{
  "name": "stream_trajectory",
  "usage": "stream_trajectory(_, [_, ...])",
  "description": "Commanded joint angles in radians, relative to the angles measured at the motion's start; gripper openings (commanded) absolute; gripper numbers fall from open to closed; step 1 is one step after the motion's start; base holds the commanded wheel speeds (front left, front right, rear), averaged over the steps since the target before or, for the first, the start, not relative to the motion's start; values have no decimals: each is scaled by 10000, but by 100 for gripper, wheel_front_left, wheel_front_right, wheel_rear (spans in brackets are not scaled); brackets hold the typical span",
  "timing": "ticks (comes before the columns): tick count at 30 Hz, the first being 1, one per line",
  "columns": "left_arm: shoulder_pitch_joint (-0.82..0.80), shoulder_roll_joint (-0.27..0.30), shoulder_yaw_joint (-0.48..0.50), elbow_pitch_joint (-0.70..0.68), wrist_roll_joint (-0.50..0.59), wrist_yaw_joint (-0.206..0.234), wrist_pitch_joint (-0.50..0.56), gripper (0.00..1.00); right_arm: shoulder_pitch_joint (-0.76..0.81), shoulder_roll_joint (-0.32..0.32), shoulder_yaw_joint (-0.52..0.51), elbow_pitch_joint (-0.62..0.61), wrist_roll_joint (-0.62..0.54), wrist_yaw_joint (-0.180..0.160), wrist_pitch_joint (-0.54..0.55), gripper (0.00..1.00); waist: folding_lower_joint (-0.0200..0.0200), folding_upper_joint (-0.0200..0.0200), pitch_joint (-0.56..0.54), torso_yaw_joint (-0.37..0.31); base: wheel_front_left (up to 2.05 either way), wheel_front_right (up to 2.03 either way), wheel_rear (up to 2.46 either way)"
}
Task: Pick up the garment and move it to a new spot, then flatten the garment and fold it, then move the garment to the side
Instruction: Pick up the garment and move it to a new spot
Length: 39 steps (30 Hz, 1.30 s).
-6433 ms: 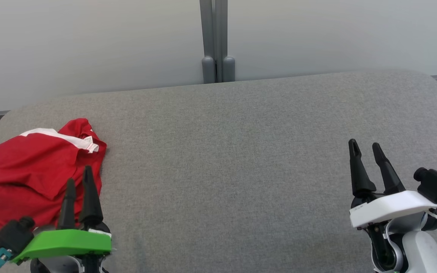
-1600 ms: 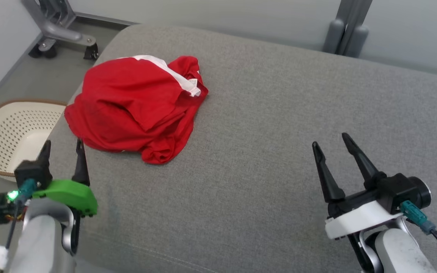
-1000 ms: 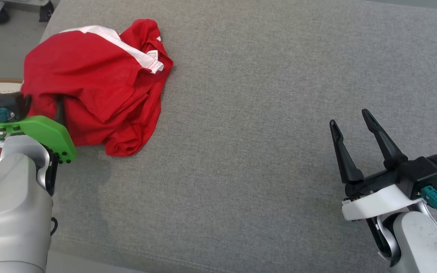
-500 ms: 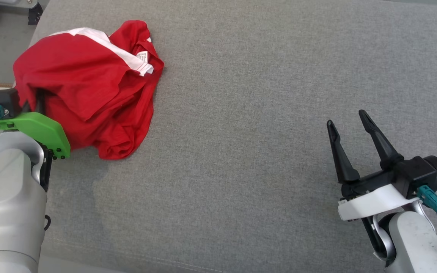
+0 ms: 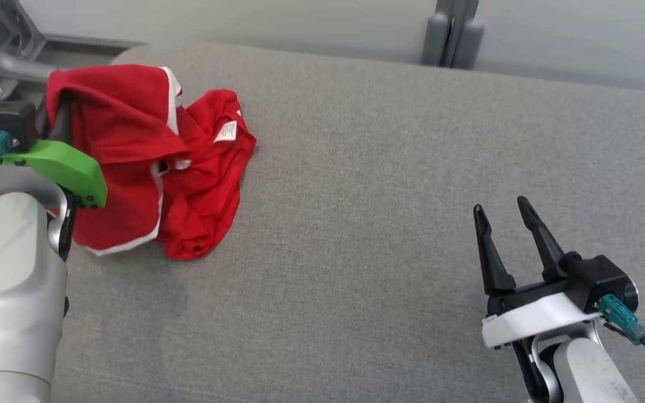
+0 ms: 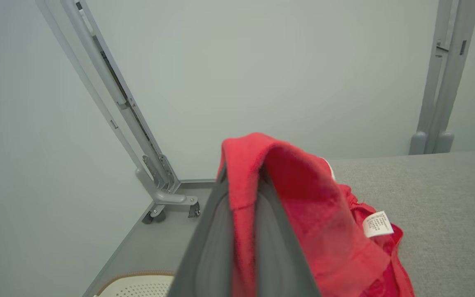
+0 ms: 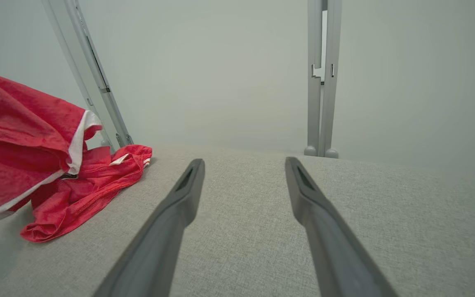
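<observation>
Gripping a bunched edge of the red garment (image 5: 199,168), the left gripper (image 6: 241,194) has its 2 dark fingers pressed together with cloth pinched between them, at the far left of a grey cushion (image 5: 384,196). The held part is raised off the cushion and drapes over the fingers. The rest hangs down and lies crumpled on the cushion just right of the gripper, with white trim (image 5: 160,207) along 1 edge and a small white label (image 5: 226,132) facing up. The right gripper (image 5: 500,206) hovers above the near right of the cushion, well apart from the garment, its 2 fingers spread wide and holding nothing. Beyond the cushion stand a pale wall (image 5: 244,22) and 2 grey metal posts (image 5: 450,33). A cream perforated basket (image 6: 138,284) sits on the floor (image 6: 155,247) past the cushion's left end.
</observation>
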Motion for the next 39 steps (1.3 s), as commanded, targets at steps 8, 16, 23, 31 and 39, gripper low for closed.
stream_trajectory(8, [666, -127, -569, -2362, -448, -36, 666, 0, 414, 167, 35, 57, 217, 1, -33, 100, -1, 0, -1324, -520, 0, 0, 0])
stream_trajectory(16, [1575, -536, -1118, -5117, -869, 27, 1975, 0, 276, 174, 114, -65, 561, 1, -35, 100, -1, 0, -1273, -1445, 0, 0, 0])
stream_trajectory(23, [2040, -1248, -1732, -6778, -973, 242, 2757, 0, -69, 173, 68, -95, 608, 1, -33, 100, -1, 0, -842, -2730, 0, 0, 0])
stream_trajectory(31, [1854, -1682, -2243, -7184, -841, 515, 3073, 0, -432, 175, 97, -146, 781, 1, -33, 100, -1, 0, -163, -4791, 0, 0, 0])
stream_trajectory(39, [1366, -1768, -2353, -6282, -798, 662, 2879, 0, -662, 185, 100, -171, 1110, 1, -33, 100, -1, 0, 509, -6563, 0, 0, 0])
